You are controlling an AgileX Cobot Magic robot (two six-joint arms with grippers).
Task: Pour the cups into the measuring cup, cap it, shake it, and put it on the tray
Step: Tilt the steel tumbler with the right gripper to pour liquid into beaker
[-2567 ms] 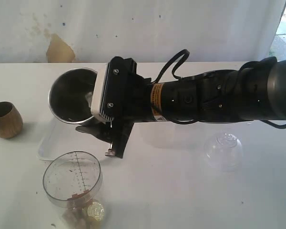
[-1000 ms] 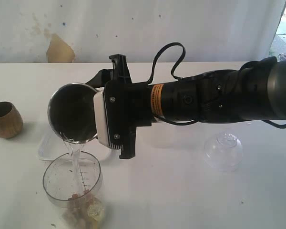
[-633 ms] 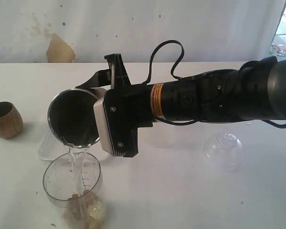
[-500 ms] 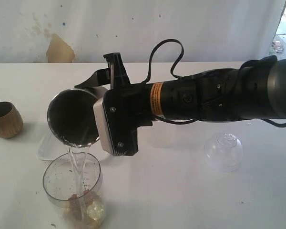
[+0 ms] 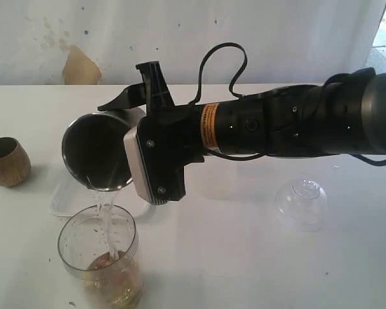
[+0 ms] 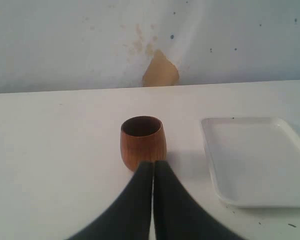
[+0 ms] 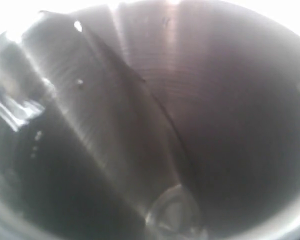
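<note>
White table (image 5: 257,257), tray (image 5: 59,201) mostly hidden behind tilted steel tumbler (image 5: 93,154)

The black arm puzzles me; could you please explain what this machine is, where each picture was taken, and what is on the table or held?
It is a robot with two arms, each ending in a gripper. The wide picture comes from a camera off the arms; the other two from cameras on the wrists. The right gripper holds a tipped steel tumbler, and a thin stream of liquid falls into the clear measuring cup below. The right wrist picture looks into that tumbler. The left wrist picture shows the left gripper, shut and empty, pointing at a brown cup beside a white tray. A clear dome also lies on the table.
</note>
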